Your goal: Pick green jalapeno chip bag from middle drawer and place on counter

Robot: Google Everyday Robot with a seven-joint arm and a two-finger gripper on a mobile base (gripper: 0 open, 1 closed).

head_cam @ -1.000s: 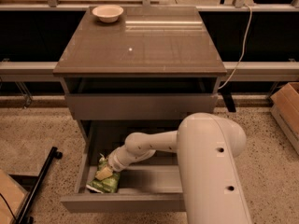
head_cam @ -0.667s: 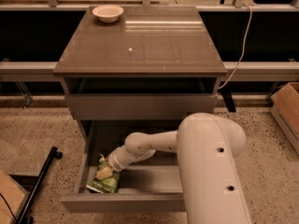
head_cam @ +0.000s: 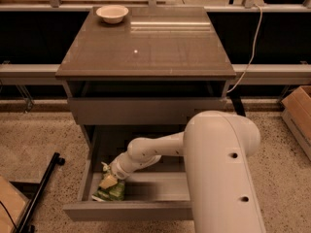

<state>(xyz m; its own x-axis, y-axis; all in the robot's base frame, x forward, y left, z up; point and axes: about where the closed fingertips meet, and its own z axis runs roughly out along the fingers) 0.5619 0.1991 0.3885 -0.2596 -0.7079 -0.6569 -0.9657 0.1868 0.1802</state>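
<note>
View: camera view.
Gripper [head_cam: 110, 180]: lower left of frame, inside the middle drawer [head_cam: 131, 210], at the top of the green jalapeno chip bag [head_cam: 112, 192]; grip state impossible to tell.
Bag: drawer's front left corner.
Risk: foil slipping on lift; snagging the upper drawer front [head_cam: 146, 111] before reaching the counter [head_cam: 146, 47].

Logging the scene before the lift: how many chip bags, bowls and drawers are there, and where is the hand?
Chip bags: 1, green jalapeno chip bag in the middle drawer, hand at its top edge.
Bowls: 1, white bowl on the counter.
Drawers: 2, middle drawer open, upper drawer above it.
Total: 4.
</note>
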